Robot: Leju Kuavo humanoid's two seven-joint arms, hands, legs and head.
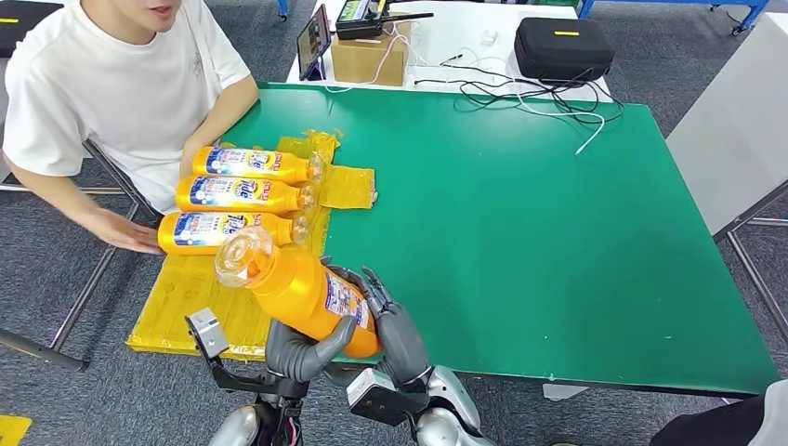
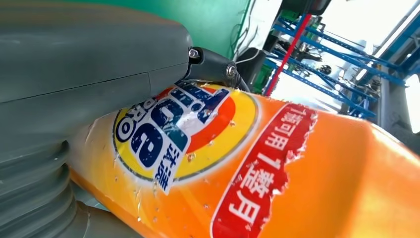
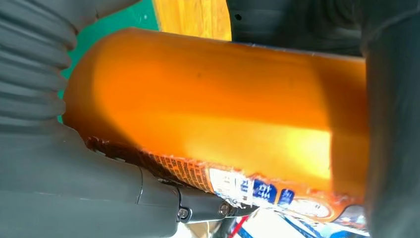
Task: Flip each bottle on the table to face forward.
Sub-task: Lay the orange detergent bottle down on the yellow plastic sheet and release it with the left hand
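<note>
Head view: I hold the orange plastic detergent bottle [image 1: 302, 297] in my left hand above the green table's [image 1: 558, 242] near edge.
Left hand [image 1: 302, 351] cups beneath, right hand [image 1: 395, 325] is open beside its base; I'd roll it label-up, then lay it beside three label-up orange bottles [image 1: 243, 197] beyond.

Bottles: four orange ones in all. Three lie side by side on the yellow mat [image 1: 186, 297]: far bottle [image 1: 251, 163], middle bottle [image 1: 243, 194], near bottle [image 1: 228, 230]. The fourth bottle [image 1: 297, 288] is off the table, between two robot hands: left hand [image 1: 299, 351] holding it and right hand [image 1: 395, 325] open.

Mats: one main yellow sheet, with one smaller yellow piece [image 1: 347, 186] beside the caps.

Tables: one green table [image 1: 520, 232], one white table [image 1: 446, 42] behind it.

On the white table: one cardboard box [image 1: 369, 58], one black case [image 1: 562, 46], one phone [image 1: 313, 42].

People: one person [image 1: 121, 93], seated at the side.
</note>
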